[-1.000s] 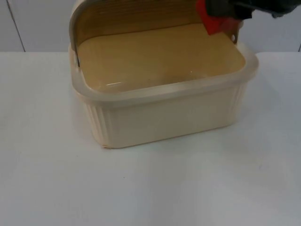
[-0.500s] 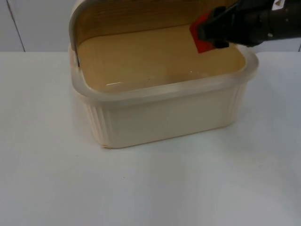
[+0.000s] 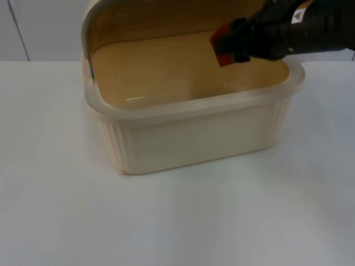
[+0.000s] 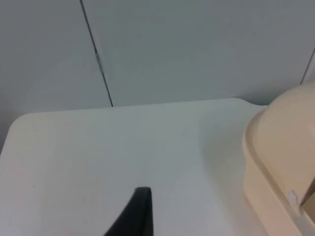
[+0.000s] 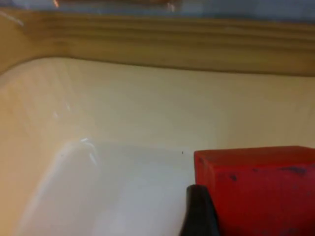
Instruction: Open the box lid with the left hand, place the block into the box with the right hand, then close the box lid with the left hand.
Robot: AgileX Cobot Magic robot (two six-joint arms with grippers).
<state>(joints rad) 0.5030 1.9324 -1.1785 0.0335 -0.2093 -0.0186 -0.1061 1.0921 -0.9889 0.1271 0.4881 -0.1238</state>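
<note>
The right pincer (image 3: 232, 47), gripping the red block (image 3: 223, 45), has moved in over the open box (image 3: 194, 130) on the desk (image 3: 177, 221); release looks imminent. Left pincer (image 4: 133, 216) waits aside, grip unclear.

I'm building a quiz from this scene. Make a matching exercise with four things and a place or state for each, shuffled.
Things:
1. block
2. box lid
3. right claw
4. left claw

States:
A. raised open behind the box
B. above bare white table, beside the box
C. red, gripped over the box's inside
D. reaching in from the right, holding the block

Pairs: 1-C, 2-A, 3-D, 4-B
</note>
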